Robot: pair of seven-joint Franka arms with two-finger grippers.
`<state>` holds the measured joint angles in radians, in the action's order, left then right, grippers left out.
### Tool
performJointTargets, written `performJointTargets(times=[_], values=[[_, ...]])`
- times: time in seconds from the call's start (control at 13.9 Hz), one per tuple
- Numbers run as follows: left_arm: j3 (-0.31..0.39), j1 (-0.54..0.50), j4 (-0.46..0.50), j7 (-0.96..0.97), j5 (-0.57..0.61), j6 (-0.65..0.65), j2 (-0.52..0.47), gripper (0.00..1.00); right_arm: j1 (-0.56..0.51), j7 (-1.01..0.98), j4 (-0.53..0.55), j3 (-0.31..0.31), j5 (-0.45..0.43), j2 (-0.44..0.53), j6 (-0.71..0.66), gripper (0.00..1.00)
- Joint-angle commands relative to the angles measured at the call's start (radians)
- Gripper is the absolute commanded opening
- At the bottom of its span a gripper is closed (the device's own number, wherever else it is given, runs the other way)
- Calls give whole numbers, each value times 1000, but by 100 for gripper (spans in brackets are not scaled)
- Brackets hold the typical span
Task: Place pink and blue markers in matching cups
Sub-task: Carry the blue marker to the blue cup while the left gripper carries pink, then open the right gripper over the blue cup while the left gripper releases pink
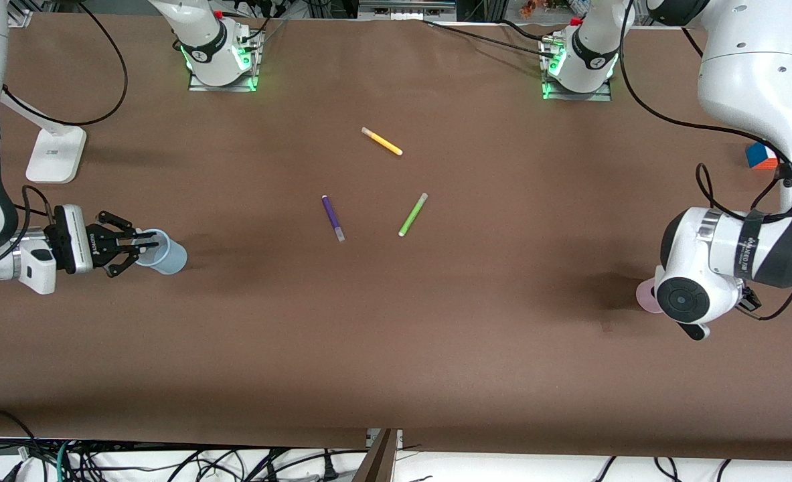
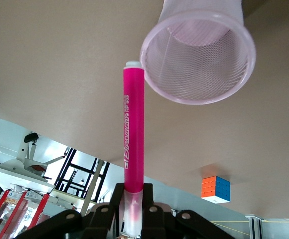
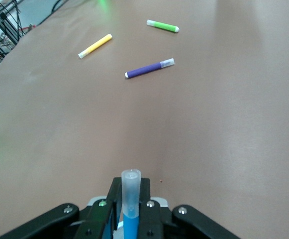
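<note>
My left gripper (image 2: 133,191) is shut on the pale cap end of the pink marker (image 2: 133,129), which points down at the pink cup (image 2: 199,55). The marker's free end shows just beside the cup's rim. In the front view the left wrist covers most of the pink cup (image 1: 647,295) and hides the fingers. My right gripper (image 1: 131,250) is shut on the blue marker (image 3: 131,219), pale cap outward. It sits at the rim of the light blue cup (image 1: 167,254) near the right arm's end of the table.
A yellow marker (image 1: 381,141), a purple marker (image 1: 333,217) and a lime-green marker (image 1: 412,214) lie mid-table. A colour cube (image 1: 761,156) sits near the left arm's end. A white stand (image 1: 54,154) is near the right arm's end.
</note>
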<state>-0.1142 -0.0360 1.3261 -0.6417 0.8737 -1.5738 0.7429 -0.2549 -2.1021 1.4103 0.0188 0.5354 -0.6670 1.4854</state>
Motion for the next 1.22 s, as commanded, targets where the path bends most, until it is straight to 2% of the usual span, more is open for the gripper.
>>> performJointTargets(times=[0.0, 0.07, 0.14, 0.29, 0.5, 0.58, 0.65, 0.72, 0.93, 1.15], values=[[-4, 2, 42, 48, 21, -5, -16, 0, -14, -21, -20, 16, 23, -8, -37, 0], [-4, 13, 56, 51, 21, -5, -16, 0, -14, -21, -20, 16, 24, -8, -39, 0], [-4, 15, 68, 56, 22, -5, -16, 19, -14, -22, -17, 18, 24, -8, -45, 0], [-5, 11, 68, 51, 13, -5, -17, 100, -14, -51, -16, 18, 24, -16, -60, 0], [-5, 18, 51, 53, -38, -3, -34, 100, -17, -56, -17, 16, 24, -23, -60, 0], [-5, 18, 50, 53, -39, -2, -43, 100, -20, -55, -17, 16, 24, -29, -59, 5], [-9, 18, 48, 53, -51, -2, -59, 100, -21, -41, -17, 16, 24, -34, -60, 34], [-9, 18, 45, 57, -99, -3, -89, 100, -23, -35, -17, 15, 26, -39, -60, 99], [-7, 15, -5, 112, -330, -2, -192, 100, -30, 156, -27, 15, 52, -34, -60, 100], [-7, 7, -5, 259, -533, -2, -263, 100, -27, 437, -57, 18, 49, -6, -83, 100]])
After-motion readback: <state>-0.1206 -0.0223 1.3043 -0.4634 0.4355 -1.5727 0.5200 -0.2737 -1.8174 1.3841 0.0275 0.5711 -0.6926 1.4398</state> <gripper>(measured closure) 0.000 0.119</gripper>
